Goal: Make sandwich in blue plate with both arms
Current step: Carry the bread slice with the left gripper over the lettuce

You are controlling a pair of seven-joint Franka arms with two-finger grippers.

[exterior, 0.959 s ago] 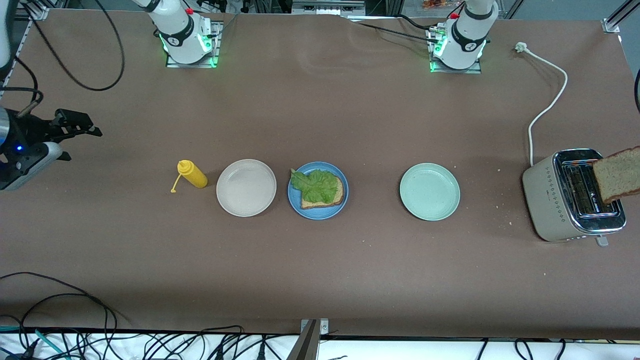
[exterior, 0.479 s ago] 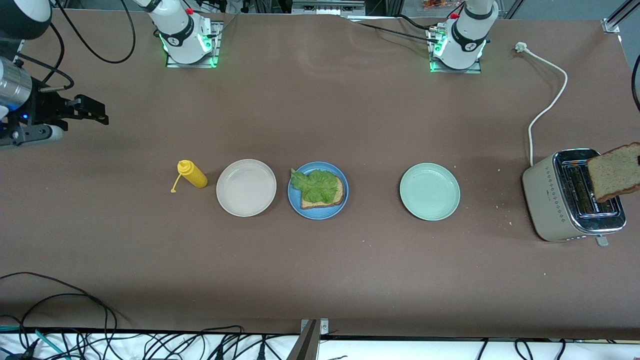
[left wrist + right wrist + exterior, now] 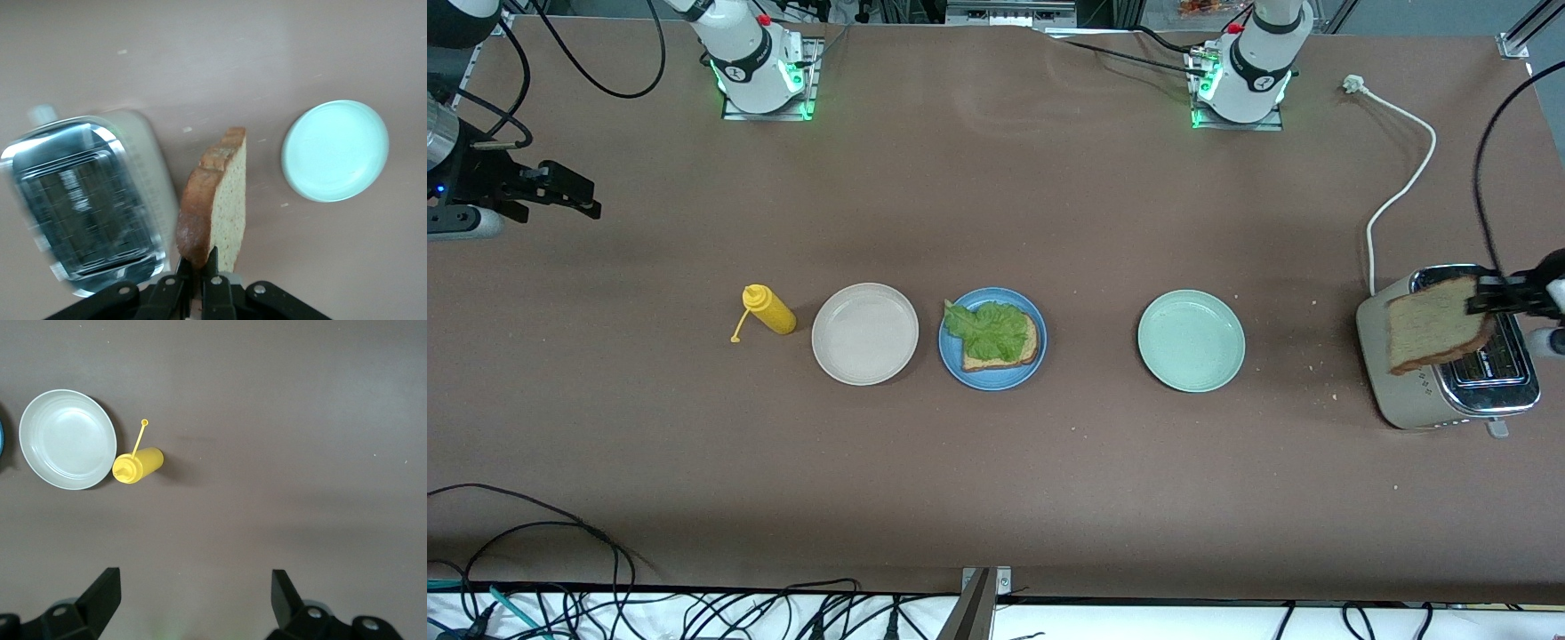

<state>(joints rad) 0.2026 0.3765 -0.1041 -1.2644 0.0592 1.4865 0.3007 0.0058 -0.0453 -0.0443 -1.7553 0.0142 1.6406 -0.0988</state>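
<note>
Our left pincer is clamped on one edge of a slice of brown bread. It holds the slice up in the air over the toaster, at the left arm's end of the tabletop. In the left wrist view the slice stands on its thin edge, with its long side pointing away from the pincer.

The blue plate sits in the middle of the row of plates. On it lies the other slice with a green lettuce leaf on top. So the plate lies toward the right arm's end from the bread we hold, with the mint-green plate in between.

We think the next move is to carry the slice over the mint-green plate and lay it flat on the lettuce.

Our right pincer is wide apart and holds nothing. It waits over bare tabletop at the right arm's end, near the yellow bottle and the beige plate.
</note>
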